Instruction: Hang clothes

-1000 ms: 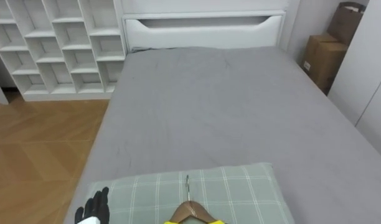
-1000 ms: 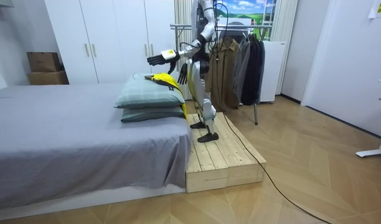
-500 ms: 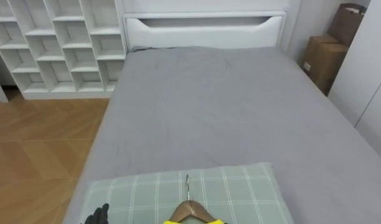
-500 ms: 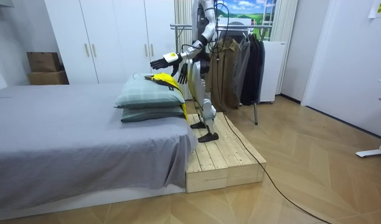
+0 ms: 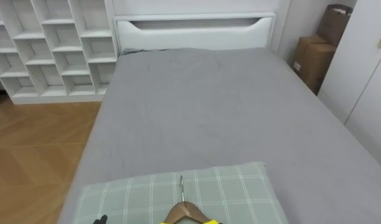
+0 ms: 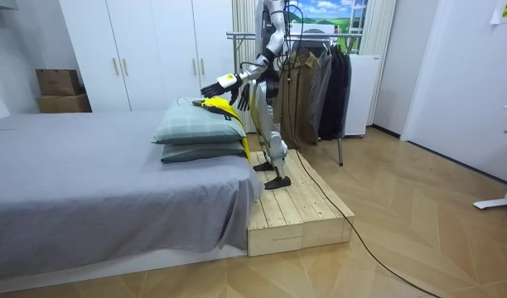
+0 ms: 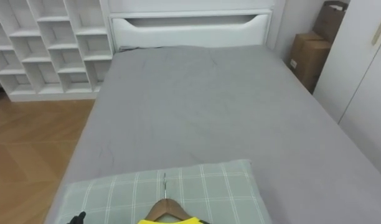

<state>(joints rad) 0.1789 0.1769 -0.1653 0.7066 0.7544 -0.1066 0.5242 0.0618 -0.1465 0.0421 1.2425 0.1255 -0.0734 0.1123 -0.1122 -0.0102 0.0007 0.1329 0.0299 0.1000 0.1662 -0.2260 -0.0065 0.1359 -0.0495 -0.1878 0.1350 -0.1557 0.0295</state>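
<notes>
A yellow garment (image 6: 225, 111) on a wooden hanger (image 5: 185, 210) lies on the green checked pillow (image 5: 231, 190) at the near end of the bed, its metal hook pointing away from me. My left hand (image 6: 215, 82) is held out over the pillow with straight fingers, and its black fingertip (image 5: 102, 219) shows at the lower left edge. My right hand (image 6: 243, 99) hangs by my hip with relaxed fingers and holds nothing. I stand on a wooden platform (image 6: 296, 213) beside the bed. Behind me is a clothes rack (image 6: 321, 81) with dark clothes.
The grey bed (image 5: 203, 112) stretches ahead to a white headboard (image 5: 193, 30). White cube shelves (image 5: 47, 50) stand at the far left above wooden floor (image 5: 28, 149). Cardboard boxes (image 5: 312, 56) and white wardrobe doors (image 5: 371, 81) are on the right. A second pillow (image 6: 200, 151) lies under the checked one.
My left hand has drawn back toward me and dropped almost out of the eye view. The head camera has shifted slightly. The hanger and garment have not moved.
</notes>
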